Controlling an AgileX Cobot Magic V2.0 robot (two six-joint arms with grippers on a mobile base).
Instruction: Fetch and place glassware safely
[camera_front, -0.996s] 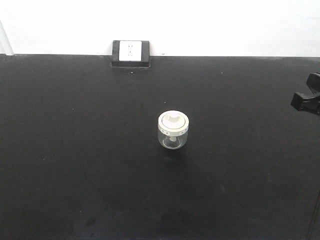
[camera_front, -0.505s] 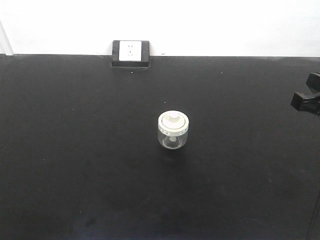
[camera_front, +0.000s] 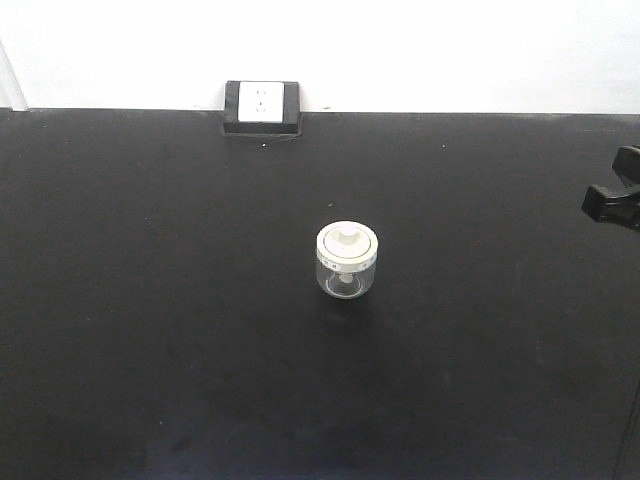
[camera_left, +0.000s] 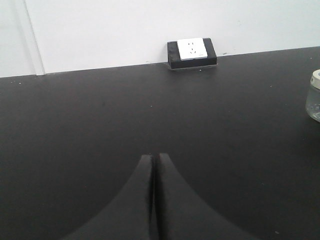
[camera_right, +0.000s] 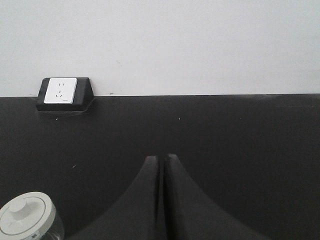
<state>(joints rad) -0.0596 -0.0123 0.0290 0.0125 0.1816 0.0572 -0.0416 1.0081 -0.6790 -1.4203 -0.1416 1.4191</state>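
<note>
Small squat clear glass jar (camera_front: 347, 281): transparent, smooth, glossy, with faint reflections on the wall. Its round cream-white lid (camera_front: 347, 243) looks like smooth plastic, low sheen, with a moulded knob. Black tabletop (camera_front: 150, 300): matt, finely textured, with a few pale specks and a dull sheen near the front. White wall (camera_front: 450, 50): flat, matt, looks painted. Black socket box (camera_front: 262, 124) looks like matt plastic, its white faceplate (camera_front: 262, 101) smooth and slightly glossy. Left gripper (camera_left: 152, 159) and right gripper (camera_right: 161, 159): black fingers, matt, smooth, plastic-looking.
</note>
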